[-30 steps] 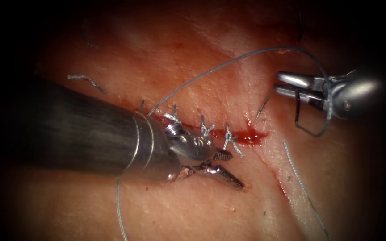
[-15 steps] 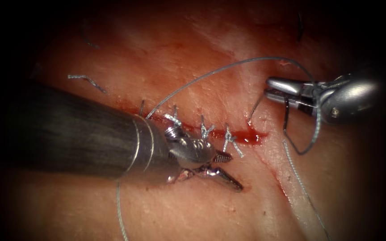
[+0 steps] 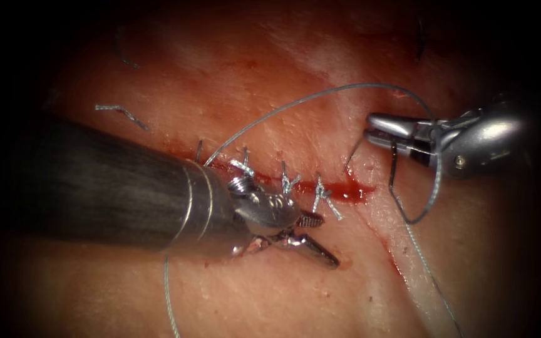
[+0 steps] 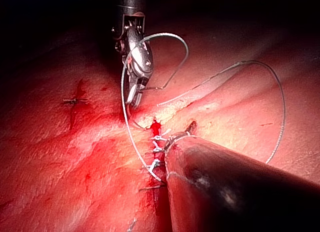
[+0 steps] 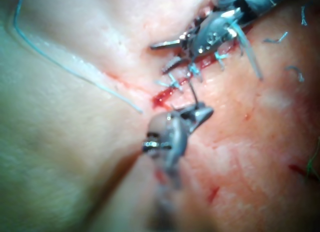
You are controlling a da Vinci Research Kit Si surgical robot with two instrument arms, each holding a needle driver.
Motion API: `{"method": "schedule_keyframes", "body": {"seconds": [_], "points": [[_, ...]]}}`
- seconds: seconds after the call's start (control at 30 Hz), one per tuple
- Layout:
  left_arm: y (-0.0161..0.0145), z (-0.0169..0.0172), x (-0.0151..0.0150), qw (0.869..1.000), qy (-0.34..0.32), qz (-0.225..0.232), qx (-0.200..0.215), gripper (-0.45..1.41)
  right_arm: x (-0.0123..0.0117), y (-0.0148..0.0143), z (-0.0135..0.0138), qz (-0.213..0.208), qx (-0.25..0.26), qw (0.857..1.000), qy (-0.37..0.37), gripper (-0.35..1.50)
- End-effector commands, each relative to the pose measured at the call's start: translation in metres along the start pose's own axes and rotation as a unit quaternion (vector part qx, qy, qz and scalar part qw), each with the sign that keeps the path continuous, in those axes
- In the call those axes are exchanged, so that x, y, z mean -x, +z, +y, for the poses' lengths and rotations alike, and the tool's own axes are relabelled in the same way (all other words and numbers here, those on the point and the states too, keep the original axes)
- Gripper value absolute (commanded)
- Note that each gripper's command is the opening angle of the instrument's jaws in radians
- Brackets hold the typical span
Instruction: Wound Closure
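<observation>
The cut (image 3: 295, 186) in the tissue (image 3: 320, 69) bears several knotted stitches (image 3: 286, 181), and red fluid (image 3: 349, 191) pools at its right end. My left tool (image 3: 330, 241) lies just below the stitched stretch, jaws open and holding nothing. To the right of the cut, my right tool (image 3: 367, 127) is shut on the needle (image 3: 396, 181). The needle's dark curve hangs below the jaws, clear of the tissue. A short dark stretch runs from the jaws toward the cut's right end. The thread (image 3: 283, 109) arcs from the stitches up and over to the right tool (image 4: 132, 99).
Cut ends of thread (image 3: 117, 109) lie on the tissue at the upper left. A further strand of thread (image 3: 424, 266) runs down the lower right, and another (image 3: 167, 294) drops below the left shaft (image 3: 114, 188). That shaft (image 4: 225, 187) covers the cut's left part.
My right tool has moved left toward the cut's right end, carrying the needle and its loop of thread. The left tool has stayed put with its jaws open.
</observation>
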Motion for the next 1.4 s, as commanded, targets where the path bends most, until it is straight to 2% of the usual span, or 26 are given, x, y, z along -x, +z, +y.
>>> {"method": "schedule_keyframes", "body": {"seconds": [0.03, 0.8, 1.17, 1.4], "points": [[0.0007, -0.0002, -0.0001, 1.000, 0.000, 0.000, 0.000, 0.37, 0.0005, 0.0008, -0.0004, 0.001, 0.001, 1.000, -0.002, -0.35], [0.0007, -0.0002, -0.0001, 1.000, 0.001, 0.000, 0.000, 0.34, 0.0013, 0.0009, -0.0004, -0.021, 0.003, 0.999, -0.030, -0.35], [0.0005, -0.0003, -0.0001, 1.000, 0.001, 0.000, 0.002, 0.32, 0.0005, 0.0018, -0.0015, -0.019, 0.000, 0.999, -0.036, -0.35], [0.0004, -0.0004, -0.0003, 1.000, 0.001, -0.001, 0.003, 0.32, 0.0003, 0.0030, -0.0036, 0.002, -0.012, 1.000, -0.018, -0.35]]}}
